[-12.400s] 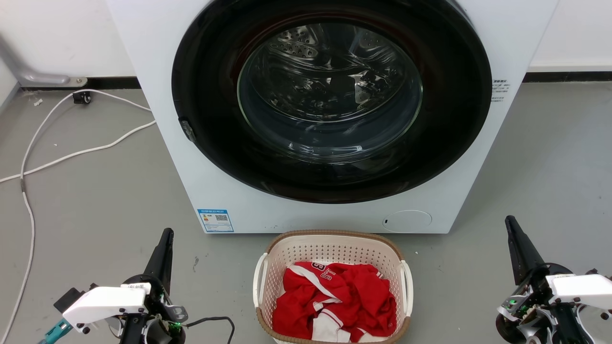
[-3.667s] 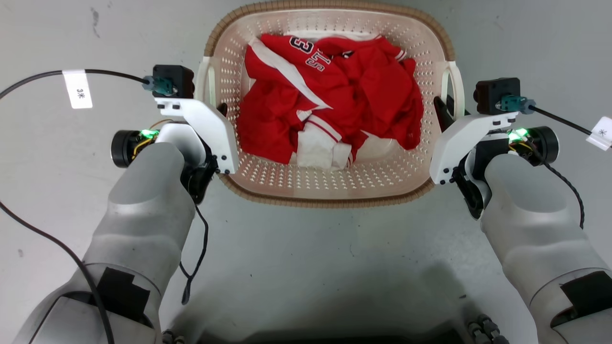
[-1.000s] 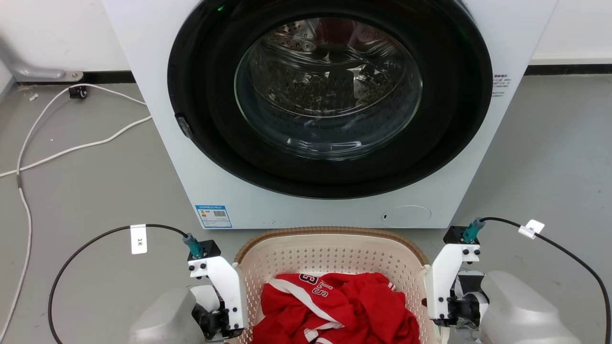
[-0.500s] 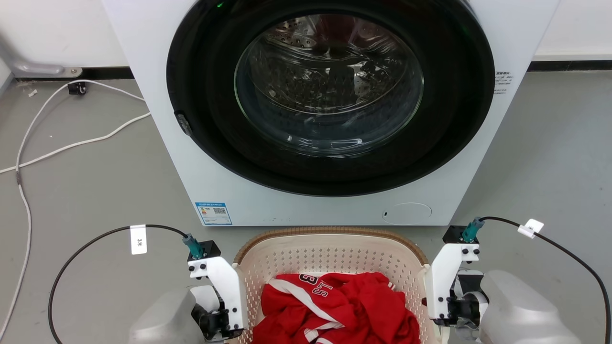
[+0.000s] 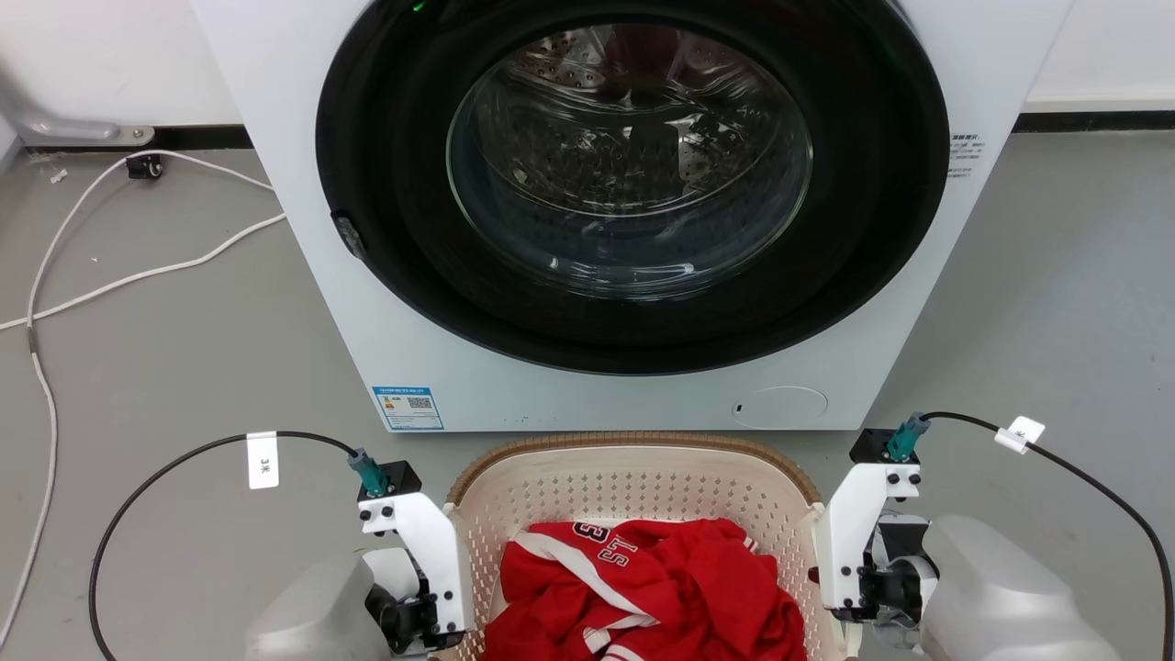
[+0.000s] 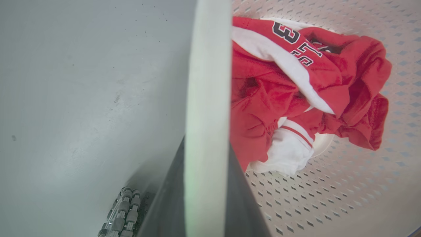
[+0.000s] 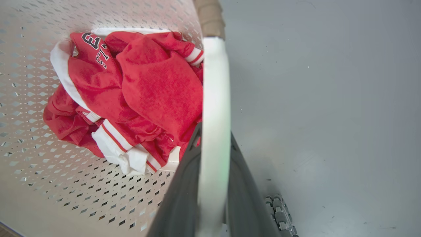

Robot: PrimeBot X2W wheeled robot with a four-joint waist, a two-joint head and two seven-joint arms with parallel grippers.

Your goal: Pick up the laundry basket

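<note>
The laundry basket, cream-white and perforated with a brown woven rim, hangs between my two arms in front of the washing machine. A red and white jersey lies crumpled inside it. In the left wrist view my left gripper is shut on the basket's white side handle, one dark finger on each side. My right gripper is shut the same way on the other white handle. In the head view both sets of fingertips are hidden behind the white wrist brackets at the basket's sides.
The white washing machine, its round glass door shut, stands close beyond the basket. White cables trail over the grey floor at the left. Black camera cables loop out from both wrists. My base's rollers show below the handle.
Both grippers, once apart from the basket, came to its handles and now hold it raised nearer the camera. Over the last second the picture only drifted slightly.
</note>
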